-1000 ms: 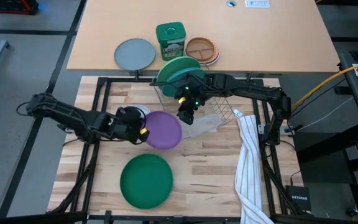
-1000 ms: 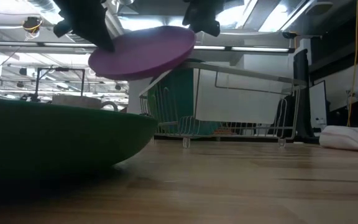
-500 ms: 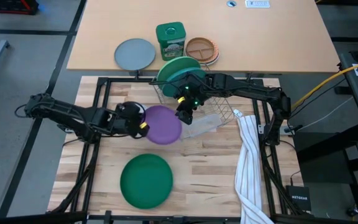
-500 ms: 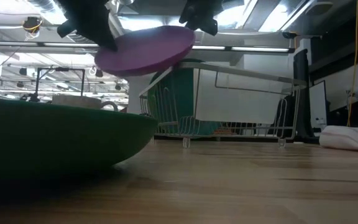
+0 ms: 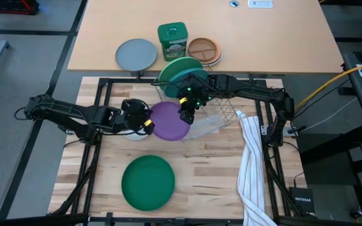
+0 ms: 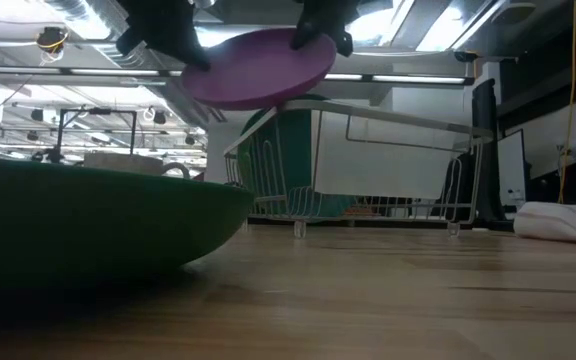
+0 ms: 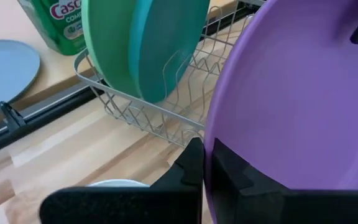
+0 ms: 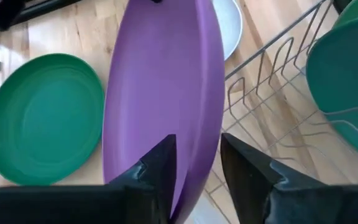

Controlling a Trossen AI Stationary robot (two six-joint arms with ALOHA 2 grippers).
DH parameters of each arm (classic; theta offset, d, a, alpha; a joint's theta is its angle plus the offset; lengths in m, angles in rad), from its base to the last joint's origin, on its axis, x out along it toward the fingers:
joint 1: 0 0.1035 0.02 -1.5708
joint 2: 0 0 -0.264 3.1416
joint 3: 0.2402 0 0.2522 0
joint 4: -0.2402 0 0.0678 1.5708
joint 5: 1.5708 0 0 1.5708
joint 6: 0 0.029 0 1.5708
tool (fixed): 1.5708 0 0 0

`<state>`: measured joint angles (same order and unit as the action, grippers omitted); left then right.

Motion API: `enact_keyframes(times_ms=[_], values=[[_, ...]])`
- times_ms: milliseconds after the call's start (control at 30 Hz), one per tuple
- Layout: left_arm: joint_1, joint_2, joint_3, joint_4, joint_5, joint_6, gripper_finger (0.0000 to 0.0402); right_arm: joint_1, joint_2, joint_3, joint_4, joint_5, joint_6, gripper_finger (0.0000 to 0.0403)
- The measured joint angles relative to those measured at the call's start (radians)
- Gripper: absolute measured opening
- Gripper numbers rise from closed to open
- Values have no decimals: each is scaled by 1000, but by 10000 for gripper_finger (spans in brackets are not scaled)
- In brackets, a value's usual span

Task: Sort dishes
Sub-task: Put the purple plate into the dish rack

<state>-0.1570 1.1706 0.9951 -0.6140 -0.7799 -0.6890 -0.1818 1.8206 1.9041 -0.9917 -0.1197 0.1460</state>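
A purple plate (image 5: 168, 121) hangs above the table between my two grippers, just near of the wire dish rack (image 5: 228, 113). My left gripper (image 5: 144, 123) is shut on the plate's left edge. My right gripper (image 5: 186, 117) is open at the plate's right edge, one finger on either side of the rim (image 8: 211, 124). A light green plate (image 7: 104, 43) and a teal plate (image 7: 166, 43) stand on edge in the rack. A dark green plate (image 5: 148, 182) lies flat near the front edge. A white saucer (image 8: 229, 25) lies under the left gripper. A mug shows behind the dark green plate. My left gripper pinches the purple plate's rim (image 7: 211, 155) on its left side, one finger on each face, coming level from the table's left. The plate is lifted clear, tilted a little with its right side higher (image 6: 308, 55). My right gripper's fingers (image 8: 160, 168) straddle the right rim; whether they touch it I cannot tell.
A striped cloth (image 5: 250, 163) lies along the table's right side. On the far tabletop sit a flat grey plate (image 5: 136, 54), a green tub (image 5: 172, 41) and a brown orange-rimmed plate (image 5: 205, 50). Bare wood shows at the front right.
My left gripper has carried the purple plate toward the table's right and far side and a little up, bringing its right edge between my right gripper's fingers by the rack. The plate stays clear of the table.
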Motion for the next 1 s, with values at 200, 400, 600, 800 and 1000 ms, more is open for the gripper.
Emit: enact_keyframes(times_ms=[200,400,600,800,1000], values=[[-1,-1,0,13,-3,57,2,-1,0,0,2,37,-34,67],[-1,-2,0,36,-4,112,3,-4,1,0,11,84,-38,21],[-1,-22,0,34,16,231,50,-2,1,0,21,128,-76,32],[16,-83,0,31,21,406,131,-1,1,1,41,162,-129,28],[51,-178,0,20,5,635,173,-1,-3,3,72,316,-219,24]])
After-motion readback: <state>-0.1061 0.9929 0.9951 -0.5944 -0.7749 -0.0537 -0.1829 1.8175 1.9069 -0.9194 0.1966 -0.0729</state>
